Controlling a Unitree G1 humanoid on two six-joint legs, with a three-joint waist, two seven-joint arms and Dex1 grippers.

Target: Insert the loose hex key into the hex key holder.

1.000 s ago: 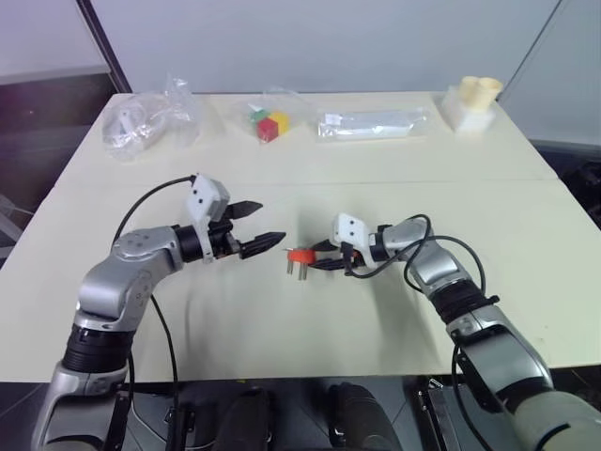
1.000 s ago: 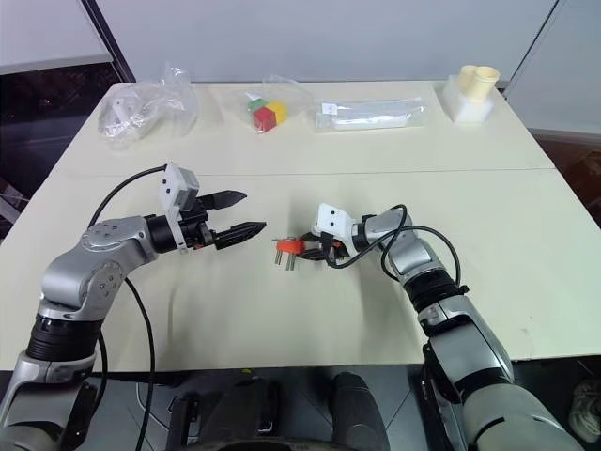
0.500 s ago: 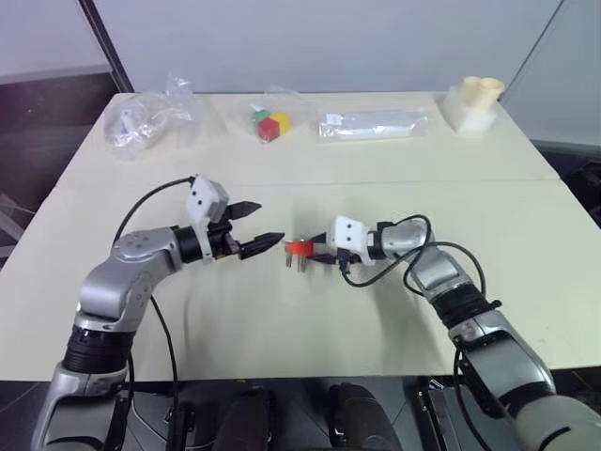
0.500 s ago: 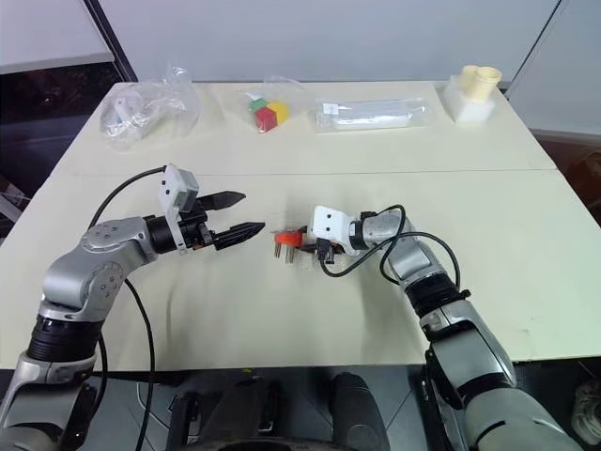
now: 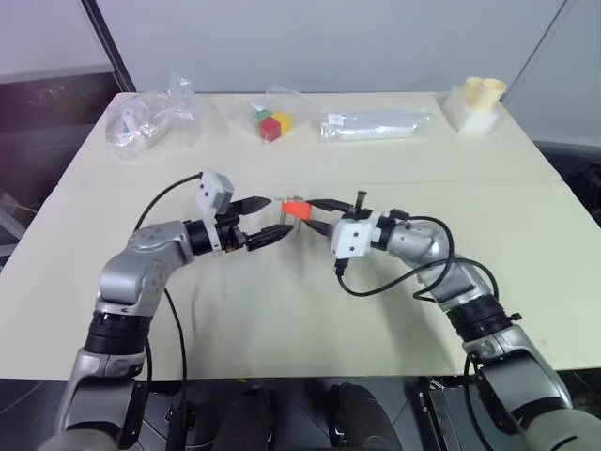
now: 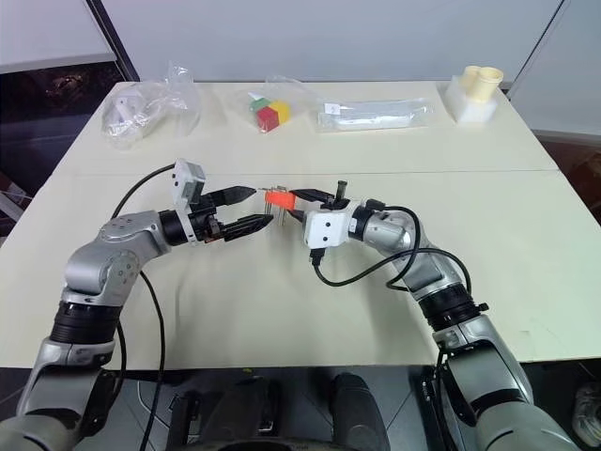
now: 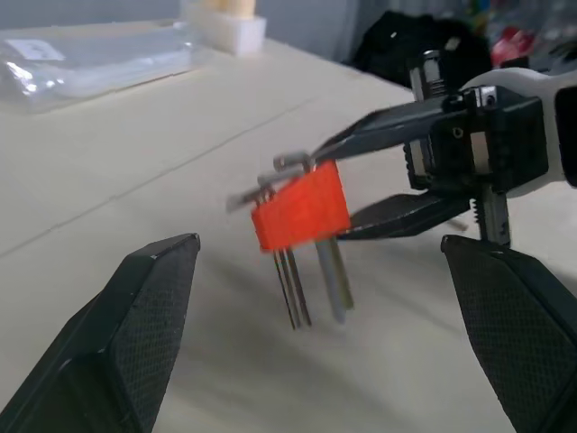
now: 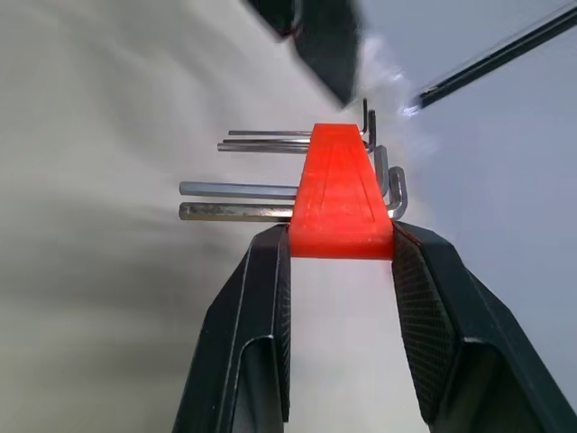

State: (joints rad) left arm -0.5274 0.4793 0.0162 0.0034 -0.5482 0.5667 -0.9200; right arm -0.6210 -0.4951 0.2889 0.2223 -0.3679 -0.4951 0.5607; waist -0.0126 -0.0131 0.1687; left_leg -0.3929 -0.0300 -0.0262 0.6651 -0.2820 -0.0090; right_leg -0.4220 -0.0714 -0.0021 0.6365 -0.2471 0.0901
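While clamped in the right pincer (image 8: 338,271), holder (image 8: 341,203) raised off bench (image 5: 282,319).
Keys are presented to the wide-apart left pincer (image 5: 268,219), apparently for insertion.

Cream table (image 5: 526,282), pale wall (image 5: 329,42) behind, perhaps a window.

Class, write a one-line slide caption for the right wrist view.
Right tool clamps the red-orange hex key holder, its grey keys protruding sideways.

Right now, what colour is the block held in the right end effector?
Red-orange: the hex key holder, with grey metal keys protruding. It shows best in the right wrist view.
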